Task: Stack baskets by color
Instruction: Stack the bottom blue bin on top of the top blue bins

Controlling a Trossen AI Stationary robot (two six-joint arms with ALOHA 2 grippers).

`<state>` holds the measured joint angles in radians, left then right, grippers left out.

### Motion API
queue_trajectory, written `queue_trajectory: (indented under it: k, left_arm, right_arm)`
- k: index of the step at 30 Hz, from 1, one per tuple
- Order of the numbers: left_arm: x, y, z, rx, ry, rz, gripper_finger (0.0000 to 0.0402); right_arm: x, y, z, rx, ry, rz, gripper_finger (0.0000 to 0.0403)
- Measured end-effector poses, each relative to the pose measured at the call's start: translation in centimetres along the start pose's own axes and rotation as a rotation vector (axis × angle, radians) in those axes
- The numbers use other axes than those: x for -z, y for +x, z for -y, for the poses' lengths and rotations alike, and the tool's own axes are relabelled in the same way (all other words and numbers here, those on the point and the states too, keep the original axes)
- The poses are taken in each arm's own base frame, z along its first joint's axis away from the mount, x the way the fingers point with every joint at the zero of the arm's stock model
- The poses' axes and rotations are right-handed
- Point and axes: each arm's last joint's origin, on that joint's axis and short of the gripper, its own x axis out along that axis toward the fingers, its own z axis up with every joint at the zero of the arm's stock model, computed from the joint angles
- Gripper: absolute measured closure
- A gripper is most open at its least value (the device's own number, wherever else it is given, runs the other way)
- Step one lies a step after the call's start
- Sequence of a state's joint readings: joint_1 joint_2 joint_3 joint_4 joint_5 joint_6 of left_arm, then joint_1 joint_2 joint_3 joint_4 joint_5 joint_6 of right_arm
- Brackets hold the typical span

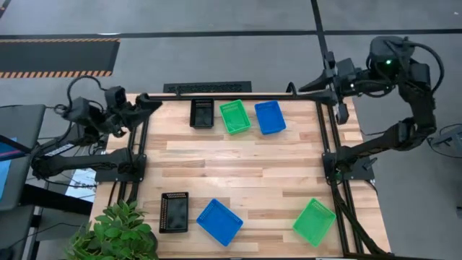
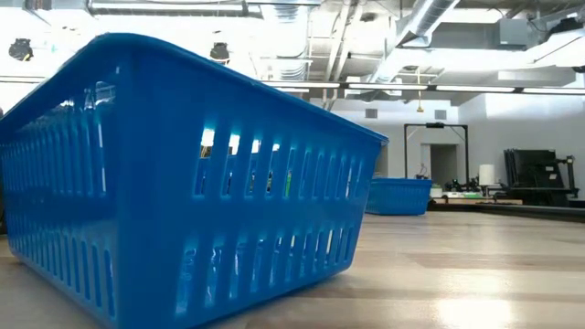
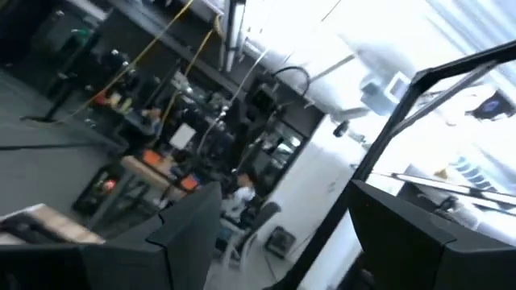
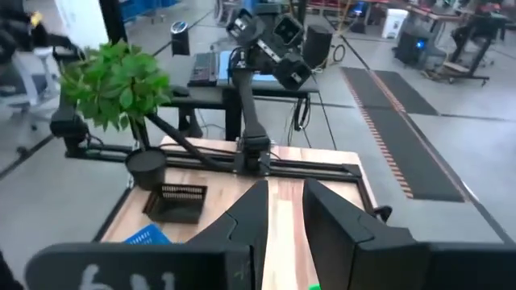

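Six baskets rest flat on their bottoms on the wooden table. In the far row stand a black basket (image 1: 202, 113), a green basket (image 1: 234, 116) and a blue basket (image 1: 269, 116). Near the front edge lie a black basket (image 1: 174, 211), a blue basket (image 1: 219, 221) (image 2: 183, 183) and a green basket (image 1: 314, 221). My left gripper (image 1: 155, 102) (image 3: 286, 242) is raised over the far left corner, open and pointing out into the room. My right gripper (image 1: 303, 88) (image 4: 284, 211) is high over the far right corner, with a narrow gap between its fingers and nothing in it.
A potted plant (image 1: 119, 231) (image 4: 113, 80) stands at the near left corner. Dark frame rails (image 1: 328, 144) run along both side edges of the table. The middle strip of the table (image 1: 238, 170) lies bare between the two rows.
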<state>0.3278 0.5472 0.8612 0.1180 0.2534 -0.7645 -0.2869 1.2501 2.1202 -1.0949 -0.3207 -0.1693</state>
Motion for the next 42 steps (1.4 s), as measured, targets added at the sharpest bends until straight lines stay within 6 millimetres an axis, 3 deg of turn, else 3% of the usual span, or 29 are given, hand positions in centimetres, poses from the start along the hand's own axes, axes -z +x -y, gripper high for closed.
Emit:
queue_trajectory:
  k: [4,9,19,23,28,37,42]
  left_arm:
    - [-1.4,-0.1,1.3,0.130,0.097,0.141,0.0145]
    - [-2.3,-0.7,2.5,0.219,0.198,0.263,0.0145]
    - [-4.0,-2.4,4.4,0.299,0.426,0.552,0.0145]
    - [-4.0,-2.3,4.3,0.292,0.371,0.532,0.0145]
    - [-3.2,-1.5,3.3,0.241,0.201,0.391,0.0145]
    - [-4.2,-2.5,4.2,0.209,0.374,0.608,0.0145]
    - [-4.2,-2.3,3.8,0.153,0.312,0.613,0.0145]
  right_arm:
    - [-0.7,-0.8,-0.2,-0.005,-0.078,0.086,0.0300]
    - [-1.7,-3.5,-1.0,-0.006,-0.134,0.222,0.0300]
    - [-1.4,-8.9,-2.9,0.027,-0.186,0.335,0.0300]
    - [-1.2,-11.1,-3.5,0.096,-0.131,0.375,0.0300]
    - [-1.1,-10.9,-3.4,0.100,-0.126,0.358,0.0300]
    - [-1.1,-12.3,-3.8,0.145,-0.202,0.404,0.0300]
    - [-1.1,-12.5,-3.8,0.143,-0.184,0.415,0.0300]
